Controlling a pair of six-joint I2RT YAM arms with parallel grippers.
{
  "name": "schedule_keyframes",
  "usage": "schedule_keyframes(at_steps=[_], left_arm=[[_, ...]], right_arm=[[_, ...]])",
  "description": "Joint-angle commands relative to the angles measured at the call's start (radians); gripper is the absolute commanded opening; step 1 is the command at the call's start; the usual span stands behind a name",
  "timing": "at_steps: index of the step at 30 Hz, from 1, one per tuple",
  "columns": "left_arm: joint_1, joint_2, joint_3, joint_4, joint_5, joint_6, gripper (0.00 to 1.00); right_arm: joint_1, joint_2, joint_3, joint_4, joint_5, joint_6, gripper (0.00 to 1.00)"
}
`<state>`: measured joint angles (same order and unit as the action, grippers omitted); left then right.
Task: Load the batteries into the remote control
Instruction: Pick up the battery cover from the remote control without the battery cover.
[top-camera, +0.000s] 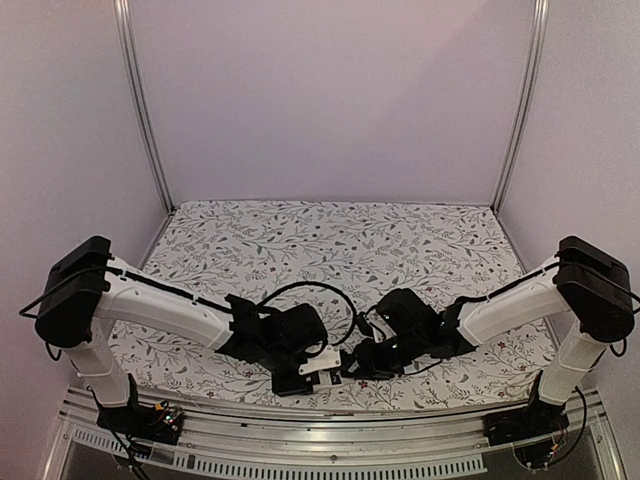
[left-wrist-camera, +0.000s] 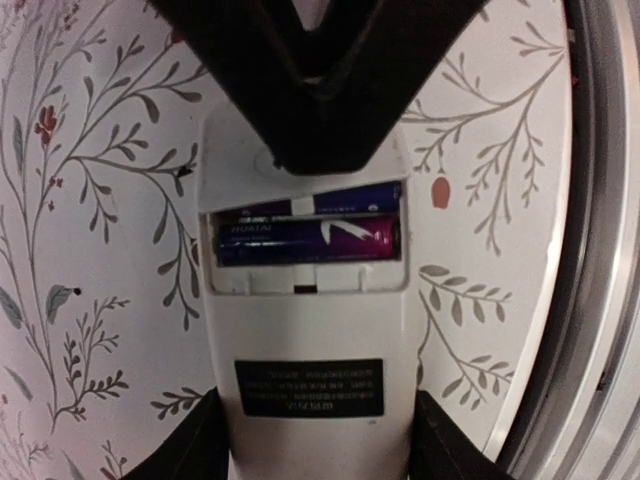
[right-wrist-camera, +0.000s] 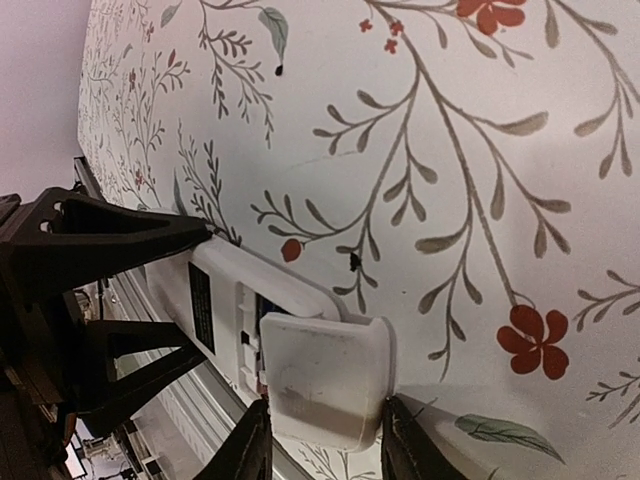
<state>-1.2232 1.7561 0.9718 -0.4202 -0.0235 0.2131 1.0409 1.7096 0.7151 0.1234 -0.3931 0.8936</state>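
Note:
The remote control (left-wrist-camera: 310, 330) lies white back up at the table's front edge, also seen in the top view (top-camera: 322, 366). My left gripper (left-wrist-camera: 315, 445) is shut on its sides. In its uncovered compartment lie two batteries, one dark purple (left-wrist-camera: 305, 240) and one blue (left-wrist-camera: 345, 200) half hidden behind it. My right gripper (right-wrist-camera: 325, 445) is closing on the white battery cover (right-wrist-camera: 325, 375), which is tilted against the compartment end of the remote control (right-wrist-camera: 215, 285). From the left wrist view the right gripper's black fingers (left-wrist-camera: 320, 90) hide the remote's far end.
A flowered cloth (top-camera: 330, 240) covers the table. A metal rail (top-camera: 330, 440) runs along the near edge, right beside the remote (left-wrist-camera: 600, 300). Upright frame posts (top-camera: 140, 100) stand at the back corners. Both arms meet at the front middle.

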Motion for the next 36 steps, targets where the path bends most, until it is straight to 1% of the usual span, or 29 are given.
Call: schedule_keyframes(at_steps=[1,10,19,31,36], left_arm=[[-0.051,0.041,0.012,0.017,0.074,0.013,0.45],[-0.055,0.052,0.036,-0.003,0.055,-0.014,0.44],[-0.057,0.053,0.049,-0.023,0.03,-0.017,0.44],[-0.057,0.057,0.056,-0.017,0.04,-0.025,0.45],[-0.056,0.054,0.056,-0.017,0.043,-0.03,0.45]], right_arm=[[0.016,0.022,0.005,-0.057,0.049,0.033,0.37],[0.032,0.021,0.024,-0.082,0.067,0.038,0.34],[0.047,0.019,0.083,-0.154,0.093,0.01,0.32],[0.057,0.036,0.125,-0.173,0.107,0.009,0.31],[0.059,0.043,0.143,-0.164,0.092,0.013,0.29]])
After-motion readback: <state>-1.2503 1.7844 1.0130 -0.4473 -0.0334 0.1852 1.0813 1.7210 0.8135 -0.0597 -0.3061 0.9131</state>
